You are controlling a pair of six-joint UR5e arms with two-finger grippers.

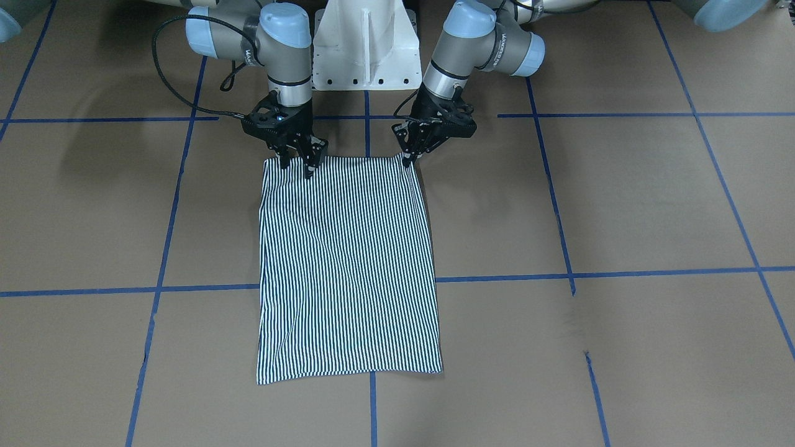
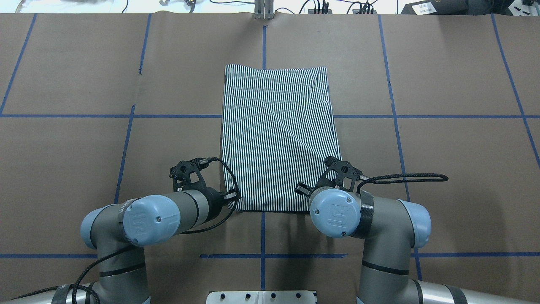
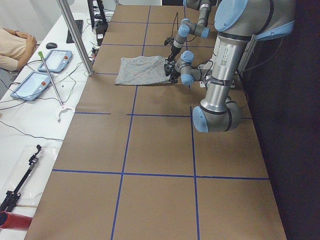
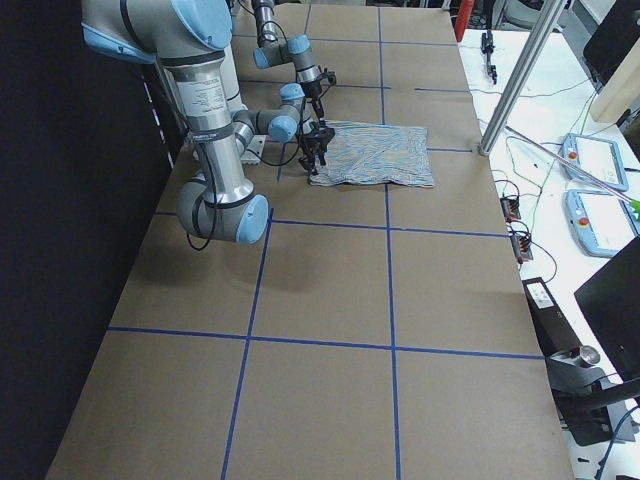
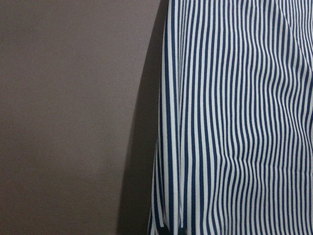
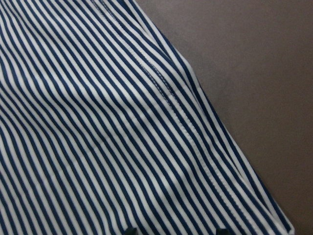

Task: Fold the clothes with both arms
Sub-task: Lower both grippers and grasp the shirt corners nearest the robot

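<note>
L arm [image 2: 192, 209] & R arm [image 2: 379, 242] silver-grey tubes, lt-blue joint caps [image 2: 154, 219], black braided cables [image 2: 413, 177], black jaws, white base [image 1: 365, 43]

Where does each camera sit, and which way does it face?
Front: across the table, facing the robot, steeply down; right arm, left arm, base.
Overhead: behind the shoulders, looking forward and down; both arms.
Left side: table's left end, looking along it; left arm near.
Right side: table's right end; right arm near.
Left wrist: close over an edge of the shirt; no arm shows.
Right wrist: close over its hemmed edge; no arm shows.
Shared: every view shows the shirt.
</note>
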